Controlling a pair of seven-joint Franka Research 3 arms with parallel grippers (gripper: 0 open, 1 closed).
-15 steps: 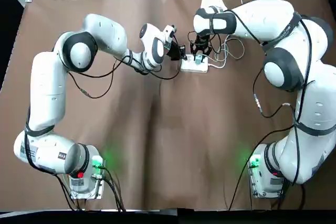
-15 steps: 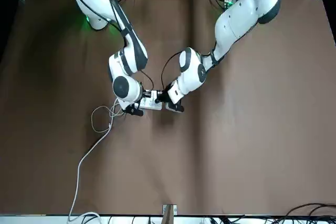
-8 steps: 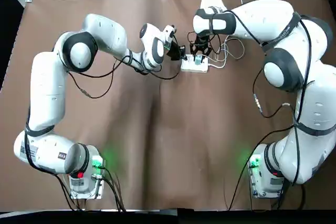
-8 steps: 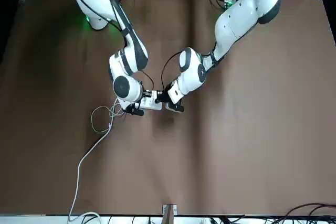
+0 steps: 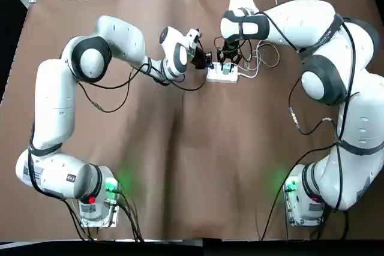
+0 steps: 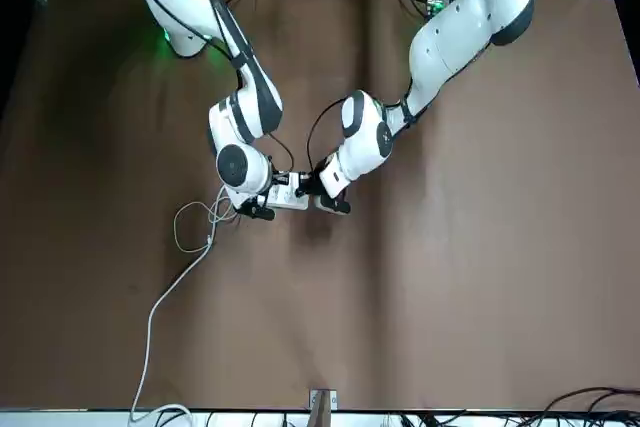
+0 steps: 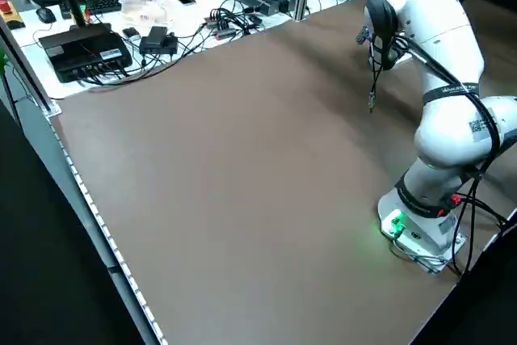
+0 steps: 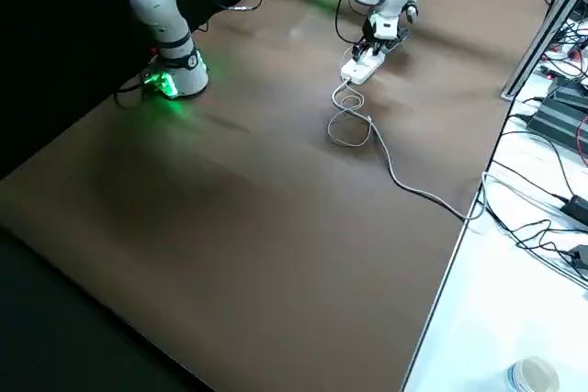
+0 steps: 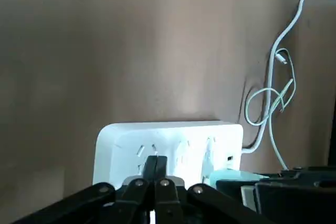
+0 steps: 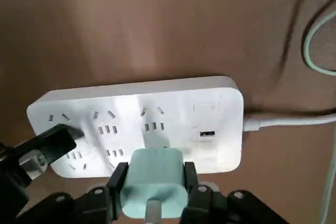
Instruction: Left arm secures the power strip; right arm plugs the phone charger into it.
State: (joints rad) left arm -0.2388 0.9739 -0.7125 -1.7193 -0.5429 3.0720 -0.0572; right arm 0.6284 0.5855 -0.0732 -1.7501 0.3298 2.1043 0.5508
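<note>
Two arms, one power strip (image 5: 222,74), top view: strip flat on the bench (image 5: 198,178), left pincer (image 5: 208,60) at its left end, right pincer (image 5: 228,58) over it. Tight gap between them, so keep right-arm moves small and mostly vertical.

Front view: strip between the two wrists, thick white cord (image 6: 152,327) running off past the right arm. Don't drag that cord; it could swing the strip.

Left side view: strip and pincers out of sight, no help.

Right side view: strip on the bench, loose loops of charger cable (image 8: 338,135) beside the cord. Leave slack there.

Left wrist view: left pincer closed, tips together at the strip – reads as bracing, not pinching. Should hold firm against the push; firmness of contact, cannot tell.

Right wrist view: right pincer gripping the phone charger (image 10: 155,182) by its sides, over the near row of outlets. Prongs hidden – seated or not, cannot tell. Far-row outlet (image 10: 154,126) gives the slot angle: match it, keep the charger square, press straight down along the prongs. If it's off, it'll likely tilt in the grip; ease up and re-centre rather than force. Release only once flush.
</note>
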